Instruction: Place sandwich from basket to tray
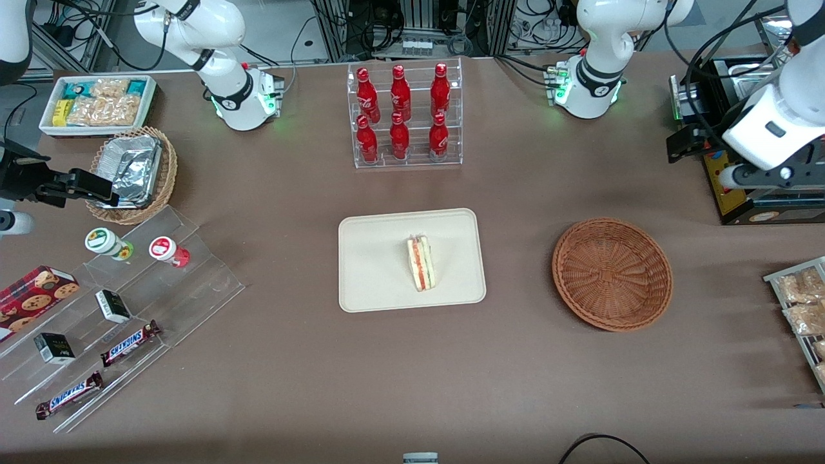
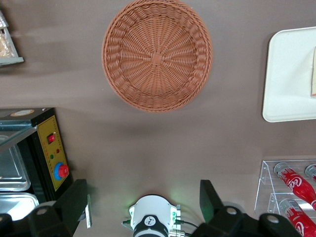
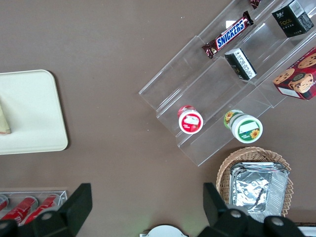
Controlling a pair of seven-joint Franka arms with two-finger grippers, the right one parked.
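We find the left gripper raised well above the table at the working arm's end, its two dark fingers spread wide with nothing between them; the wrist camera looks straight down past them onto bare brown tabletop. Out from there, the basket sits empty, its reddish woven floor fully exposed in both the front and wrist views. Further toward the table's middle, the tray carries the sandwich, which stands upright on its edge near the tray's centre, filling edge showing red and green, well inside the rim. We judge the transfer itself complete and the arm retracted or nearly so. Remaining risks look small: the wedge stands on its narrow edge, so it could topple if the tray is bumped. Any low sweep of the arm over the basket could nudge the light wicker across the cloth. The control box with its red button stands just beside the gripper's position, and a careless parking motion might clip it. The bottle rack stands farther from the front camera than the tray and well apart from it.
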